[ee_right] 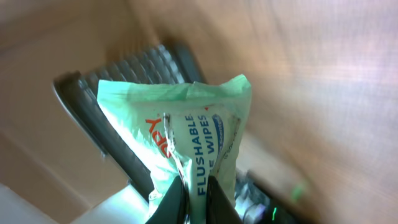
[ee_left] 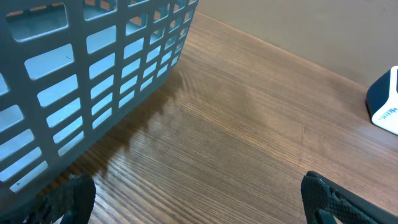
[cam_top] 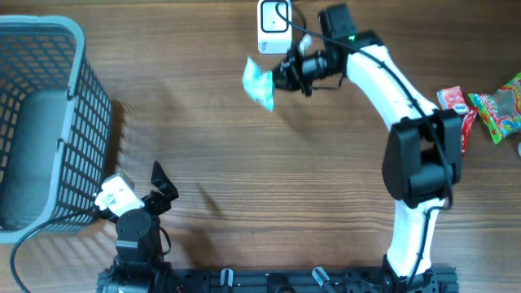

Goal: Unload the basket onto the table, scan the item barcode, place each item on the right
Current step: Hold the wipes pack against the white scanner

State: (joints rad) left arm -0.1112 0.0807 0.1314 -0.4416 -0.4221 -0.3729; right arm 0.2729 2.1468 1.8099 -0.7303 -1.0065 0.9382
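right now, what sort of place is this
Likely a mock checkout bench: a white scanner at the far edge of the table, a grey basket to one side, loose snack packets, and the right pincer holding a wipes pack beside the scanner.

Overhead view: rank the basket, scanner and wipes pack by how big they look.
1. Basket, by far the largest.
2. Scanner and wipes pack look alike. The pack seems lifted in the right end effector, nearer the camera, so I won't rank them.
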